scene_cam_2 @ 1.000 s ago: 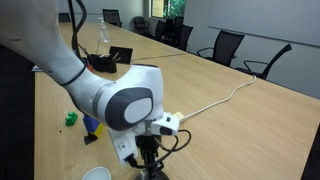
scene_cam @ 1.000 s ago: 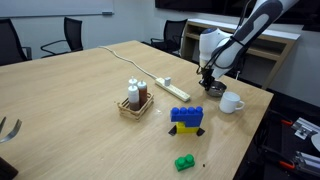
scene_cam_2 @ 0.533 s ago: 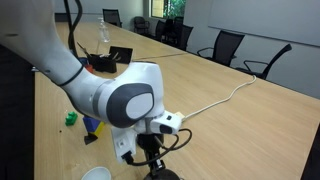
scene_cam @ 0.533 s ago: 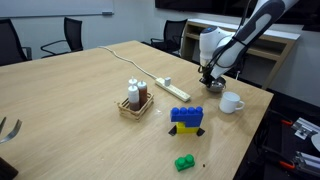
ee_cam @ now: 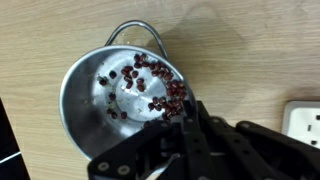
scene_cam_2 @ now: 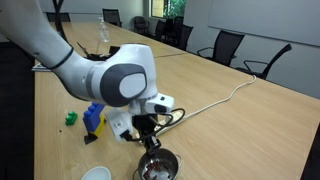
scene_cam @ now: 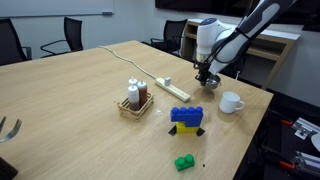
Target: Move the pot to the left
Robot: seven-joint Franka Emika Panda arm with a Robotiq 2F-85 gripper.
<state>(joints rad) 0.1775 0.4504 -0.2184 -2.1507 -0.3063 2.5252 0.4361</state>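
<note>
The pot (ee_cam: pixel 105 95) is a small round grey metal bowl with a wire handle, holding dark red beans. It sits near the table's far corner in the first exterior view (scene_cam: pixel 212 87) (scene_cam_2: pixel 157 168). My gripper (ee_cam: pixel 185 120) is over its rim, and the fingers look closed on the rim at the bean side. In the exterior views the gripper (scene_cam: pixel 207 77) (scene_cam_2: pixel 150 144) points straight down onto the pot, which hangs at its tip just above the table.
A white mug (scene_cam: pixel 231 101) (scene_cam_2: pixel 97 173) stands close beside the pot. A white power strip (scene_cam: pixel 176 90) (ee_cam: pixel 305 125) with a cable lies nearby. Further in are a wooden caddy with bottles (scene_cam: pixel 136 101), a blue-and-yellow block stack (scene_cam: pixel 186 118) and a green block (scene_cam: pixel 184 162).
The arm has risen and shifted a little away from the mug, toward the power strip, with the pot at its tip. The pot now shows more fully below the gripper.
</note>
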